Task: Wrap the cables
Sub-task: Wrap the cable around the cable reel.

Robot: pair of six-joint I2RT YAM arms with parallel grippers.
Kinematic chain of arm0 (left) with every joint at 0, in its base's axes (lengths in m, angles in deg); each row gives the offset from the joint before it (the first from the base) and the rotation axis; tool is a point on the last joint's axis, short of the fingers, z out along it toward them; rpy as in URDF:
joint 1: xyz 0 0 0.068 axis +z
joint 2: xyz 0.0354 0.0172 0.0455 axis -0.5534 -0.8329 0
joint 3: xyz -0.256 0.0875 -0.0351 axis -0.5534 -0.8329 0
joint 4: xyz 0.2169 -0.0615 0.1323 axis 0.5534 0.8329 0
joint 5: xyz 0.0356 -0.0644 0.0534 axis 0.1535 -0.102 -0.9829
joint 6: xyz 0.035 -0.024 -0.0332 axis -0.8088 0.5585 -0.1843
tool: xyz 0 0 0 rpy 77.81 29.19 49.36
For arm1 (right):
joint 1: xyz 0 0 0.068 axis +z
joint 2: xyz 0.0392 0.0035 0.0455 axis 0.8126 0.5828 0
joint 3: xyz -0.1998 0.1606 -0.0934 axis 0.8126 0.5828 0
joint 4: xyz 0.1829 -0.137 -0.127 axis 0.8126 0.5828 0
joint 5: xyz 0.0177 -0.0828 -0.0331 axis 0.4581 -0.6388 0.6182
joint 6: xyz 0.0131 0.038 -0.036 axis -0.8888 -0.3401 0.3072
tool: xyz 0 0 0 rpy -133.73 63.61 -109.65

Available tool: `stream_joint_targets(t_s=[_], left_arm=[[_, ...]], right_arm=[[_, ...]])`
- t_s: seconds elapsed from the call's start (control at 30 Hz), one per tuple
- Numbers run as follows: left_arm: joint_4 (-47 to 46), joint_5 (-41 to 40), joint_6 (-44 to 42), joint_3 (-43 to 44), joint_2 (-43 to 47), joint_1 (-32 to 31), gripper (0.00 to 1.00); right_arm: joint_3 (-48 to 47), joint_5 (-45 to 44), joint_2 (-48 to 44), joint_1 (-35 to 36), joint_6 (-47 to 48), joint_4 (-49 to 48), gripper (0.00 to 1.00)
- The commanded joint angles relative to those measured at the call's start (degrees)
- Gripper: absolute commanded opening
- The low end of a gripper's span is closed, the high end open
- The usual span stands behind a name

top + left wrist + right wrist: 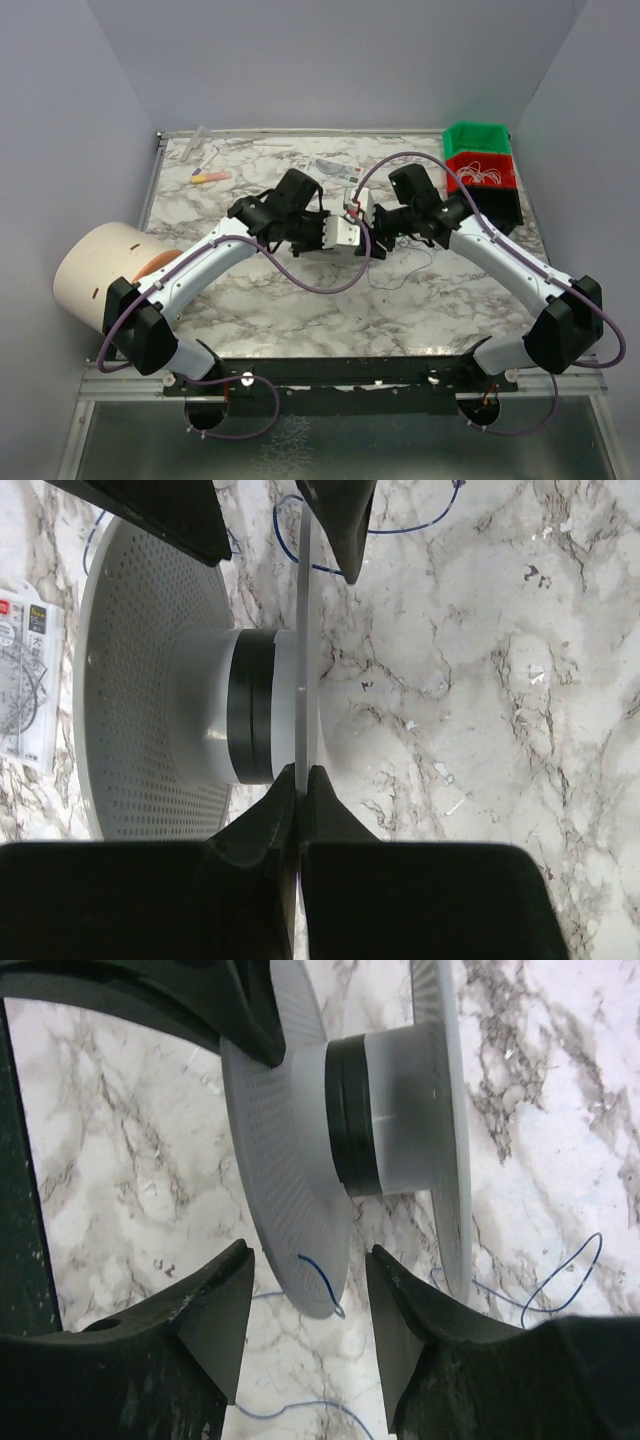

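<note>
Nearest the arm bases, slack kinks of the thin dark-blue cable (322, 1278) lay loose on the marble-patterned table (250, 310). One free end poked out by a flange of the white perforated plastic spool (140, 680). A smooth black strip sat as a dark band round the hub. Above mid-table the left tool (300, 780) was clamped together on the rim of one flange and held the spool edge-on. The right tool (310, 1253) stood apart, its two fingers straddling that same flange without pinching it. The wire looked light, springy and very thin, so it would likely slip, tangle or kink. A pinch close to the free end, kept under gentle tension, seemed the best hold. The spool looked stiff and light, and its rim gave a firm hold. Farthest back stood a red bin (480, 172) and a green bin (478, 135).
</note>
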Motion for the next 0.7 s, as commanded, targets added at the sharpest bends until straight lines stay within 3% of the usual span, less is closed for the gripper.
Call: stream_joint_targets(t_s=[0.0,0.23,0.43,0.67], left_arm=[[-6.17,4.88,2.5,-0.43,3.63,1.68,0.0],[-6.82,7.33,3.18,-0.25,3.61,2.81,0.0],[-7.06,8.98,4.07,0.51,3.52,4.15,0.0],[-7.44,11.44,5.39,1.7,3.49,6.08,0.0]], right_arm=[[3.24,-1.49,-1.65,-0.18,-7.87,-13.96,0.54],[5.84,-2.48,-0.31,-0.24,-11.23,-19.6,0.55],[5.85,-2.58,-0.19,-1.4,-11.8,-19.32,0.48],[6.08,-3.53,-0.29,-2.75,-12.15,-19.27,0.46]])
